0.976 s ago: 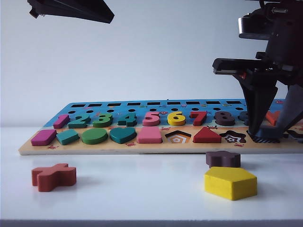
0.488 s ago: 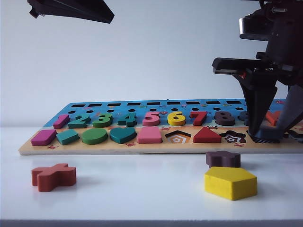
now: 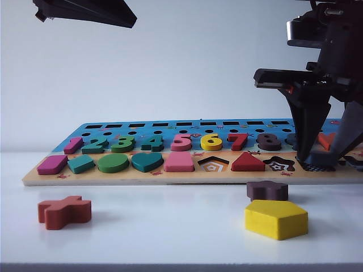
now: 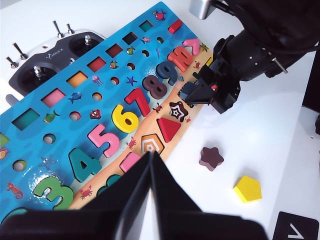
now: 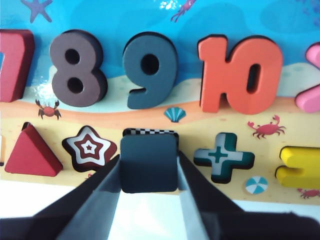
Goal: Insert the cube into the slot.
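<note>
The cube (image 5: 149, 161), a dark navy square block, is clamped between the two fingers of my right gripper (image 5: 149, 167). It hangs just in front of the slot (image 5: 150, 131), and only a thin checkerboard strip of the slot shows past the cube's far edge. The slot lies between the star cut-out (image 5: 89, 148) and the cross cut-out (image 5: 220, 156). In the exterior view my right gripper (image 3: 322, 160) points down onto the puzzle board's right end. My left gripper (image 4: 150, 156) hovers high above the board's near edge, fingers pressed together and empty; it is seen at the upper left (image 3: 131, 21).
The puzzle board (image 3: 170, 177) lies across the table with numbers and shapes set in it. In front of it lie a brown star piece (image 3: 267, 190), a yellow pentagon piece (image 3: 276, 219) and a red cross piece (image 3: 64, 211). A radio controller (image 4: 50, 57) sits behind the board.
</note>
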